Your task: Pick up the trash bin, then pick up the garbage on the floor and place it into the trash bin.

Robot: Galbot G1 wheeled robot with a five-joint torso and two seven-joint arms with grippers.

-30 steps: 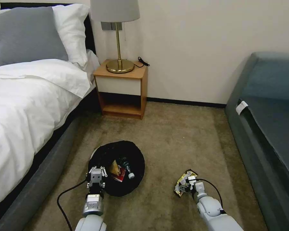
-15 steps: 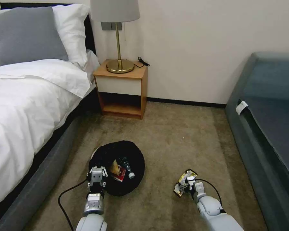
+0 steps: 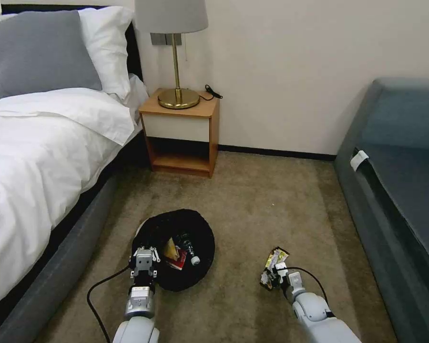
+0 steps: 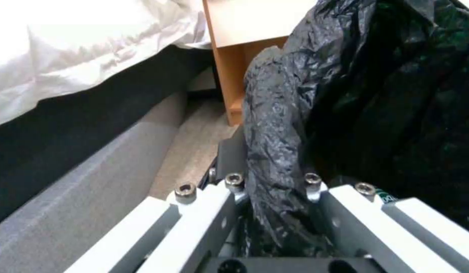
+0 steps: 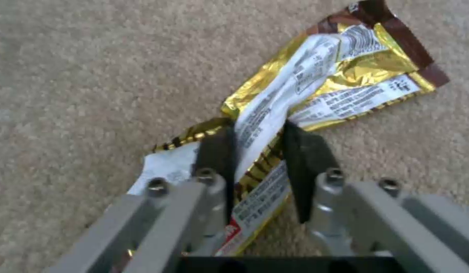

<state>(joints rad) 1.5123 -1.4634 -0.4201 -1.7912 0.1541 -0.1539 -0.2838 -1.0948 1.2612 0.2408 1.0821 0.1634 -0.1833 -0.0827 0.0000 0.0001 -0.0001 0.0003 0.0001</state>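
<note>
1. Head view: trash bin [image 3: 195,224], round, crinkly black bag liner, sits on tan carpet [image 3: 262,209] between bed [image 3: 38,157] and sofa [image 3: 400,181].
2. Left gripper [image 3: 145,254] clamped on the bin's left rim; bag film bunched between its fingers [image 4: 234,189].
3. Red-white packet [image 3: 178,260], tan paper [image 3: 169,247] and bottle [image 3: 189,251] lie inside the bin.
4. Right gripper [image 5: 257,148] pinches the creased gold-silver foil wrapper [image 5: 346,76], low at the carpet right of the bin.

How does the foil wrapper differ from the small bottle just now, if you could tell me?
The foil wrapper lies out on the carpet, while the bottle sits inside the trash bin. The wrapper is flat, gold and crinkled; the bottle is rounded with a white cap. The right gripper pinches the wrapper; nothing holds the bottle.
</note>
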